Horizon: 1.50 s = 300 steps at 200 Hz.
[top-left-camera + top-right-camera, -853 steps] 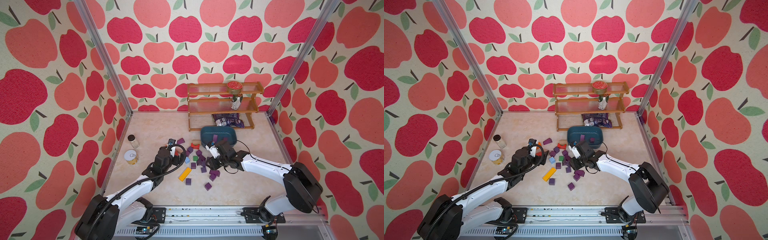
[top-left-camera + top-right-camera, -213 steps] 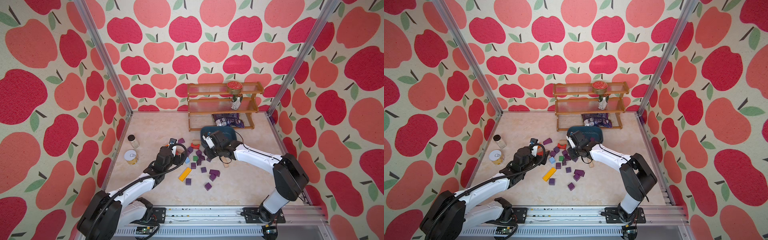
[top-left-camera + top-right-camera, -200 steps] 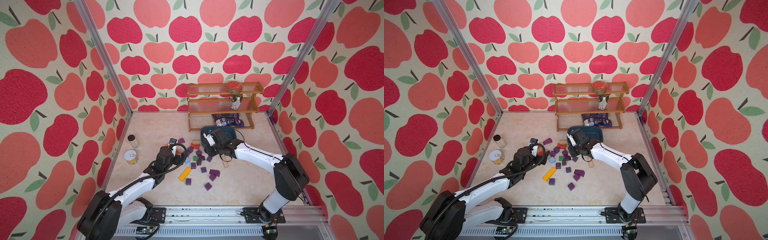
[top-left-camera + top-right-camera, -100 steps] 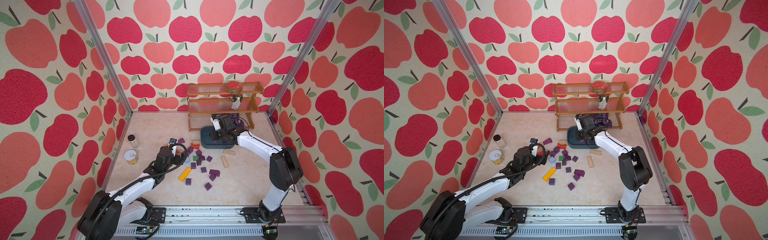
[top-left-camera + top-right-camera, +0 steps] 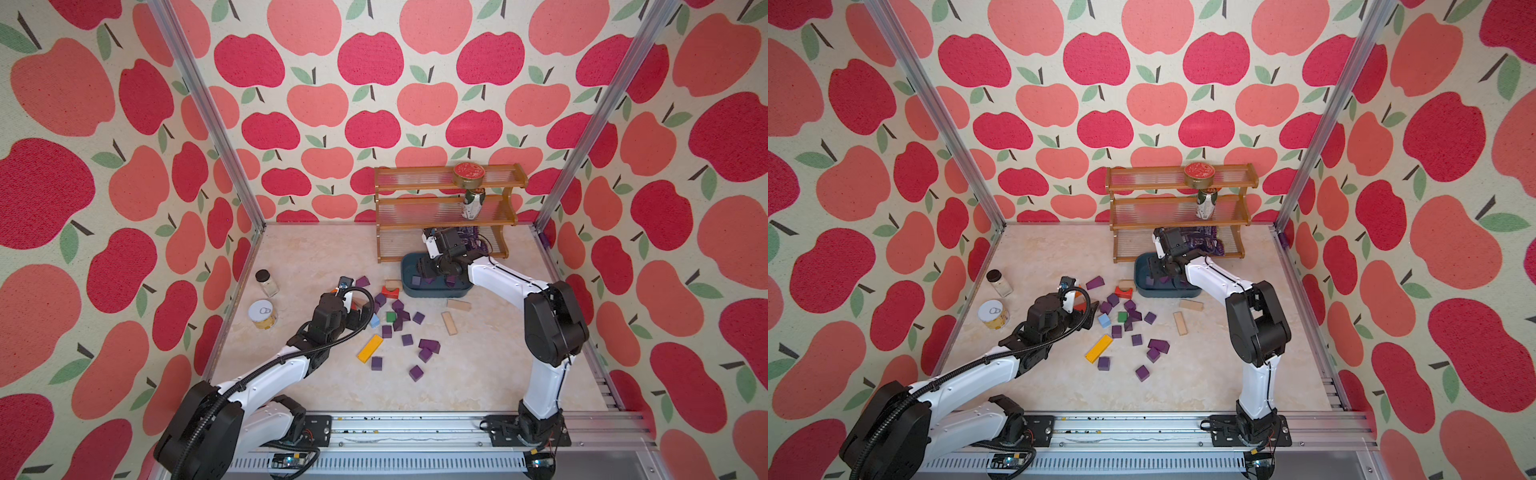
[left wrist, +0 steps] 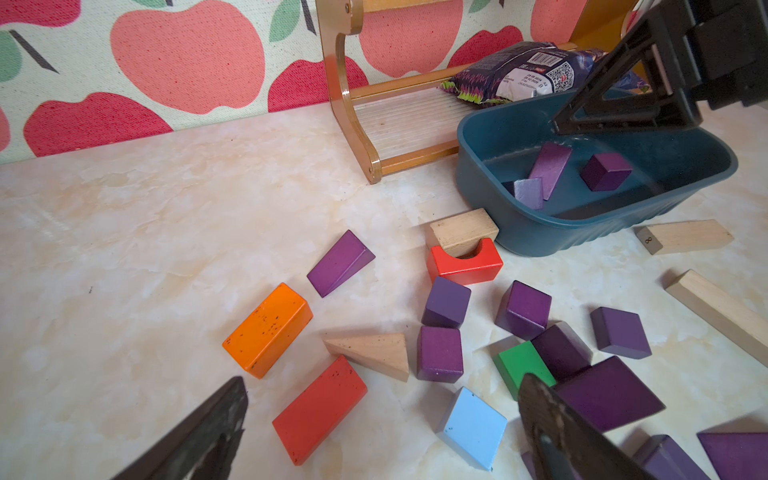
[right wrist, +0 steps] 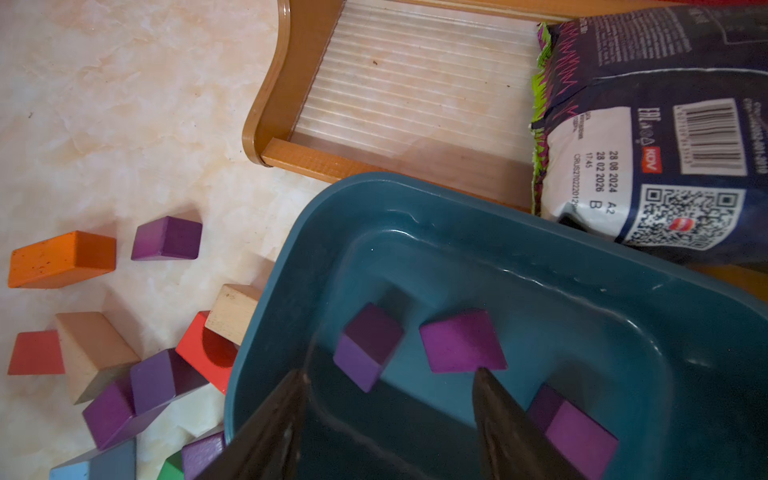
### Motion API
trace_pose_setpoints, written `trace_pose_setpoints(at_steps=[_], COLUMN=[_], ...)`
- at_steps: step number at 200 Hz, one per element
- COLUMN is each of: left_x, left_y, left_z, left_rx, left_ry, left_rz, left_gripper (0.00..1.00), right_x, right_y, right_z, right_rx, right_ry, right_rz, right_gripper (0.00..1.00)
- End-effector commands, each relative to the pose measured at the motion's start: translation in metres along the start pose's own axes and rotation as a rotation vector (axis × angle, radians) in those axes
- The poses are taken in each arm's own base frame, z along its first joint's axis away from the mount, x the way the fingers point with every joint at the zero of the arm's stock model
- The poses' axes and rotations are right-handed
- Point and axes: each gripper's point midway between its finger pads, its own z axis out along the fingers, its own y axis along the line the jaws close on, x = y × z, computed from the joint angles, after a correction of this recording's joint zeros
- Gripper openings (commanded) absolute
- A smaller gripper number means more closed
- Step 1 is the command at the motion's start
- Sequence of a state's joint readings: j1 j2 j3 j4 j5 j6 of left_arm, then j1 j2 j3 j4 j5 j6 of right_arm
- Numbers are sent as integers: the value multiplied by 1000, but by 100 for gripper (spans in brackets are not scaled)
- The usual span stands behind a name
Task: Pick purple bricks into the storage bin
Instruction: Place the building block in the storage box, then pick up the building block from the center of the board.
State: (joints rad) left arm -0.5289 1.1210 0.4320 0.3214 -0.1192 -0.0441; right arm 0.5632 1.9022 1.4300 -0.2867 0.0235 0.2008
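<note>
The storage bin is a dark teal tub in front of the shelf rack. Three purple bricks lie loose on its floor. My right gripper hangs over the bin's left part, open, with nothing between its fingers. Several more purple bricks are scattered on the table left of and in front of the bin. My left gripper hovers wide open over the pile's left edge, holding nothing.
A wooden shelf rack stands behind the bin with a purple snack bag on its lowest tier. Red, orange, light-blue, green, yellow and plain wood blocks mix with the purple ones. A jar and a tin stand at the left.
My right arm has swung from the pile's edge back over the bin, and its gripper has gone from shut to open; a purple brick now lies loose below it. The left arm stayed still.
</note>
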Motion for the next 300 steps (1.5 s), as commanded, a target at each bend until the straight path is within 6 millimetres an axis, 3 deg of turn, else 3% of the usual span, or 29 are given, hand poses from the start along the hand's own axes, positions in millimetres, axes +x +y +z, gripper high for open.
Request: trace_pose_setpoints(at_steps=[1,57,116,149,187,223,300], left_x=[-8,-9,-5,-6,-6,-6,-3], left_y=[-4,-6,-13,-14,-12,-14,-13], left_z=[0,-1,4,4,4,4,6], left_rx=[16,27,59,64,57,64,56], left_ry=[-7,-25,-9,-11,-11,-8,7], left_rz=[-4,-1,1,1,-1,-1,7], left_gripper=[99,99,99,99,99,99,99], right_x=[-8,11,51,76,108,133,152], right_y=[0,10,68,77,73,63,58], right_z=[-14,-41,-87,-100,-98,-79,-36], right_rx=[8,-38,-221,-264,-224,-184,-164], right_ry=[-46,-32,-43,-42,23,104,125], right_rz=[-30,-39,-173,-205,-223,-211,-235], right_gripper=[70,71,70,69,65,56,55])
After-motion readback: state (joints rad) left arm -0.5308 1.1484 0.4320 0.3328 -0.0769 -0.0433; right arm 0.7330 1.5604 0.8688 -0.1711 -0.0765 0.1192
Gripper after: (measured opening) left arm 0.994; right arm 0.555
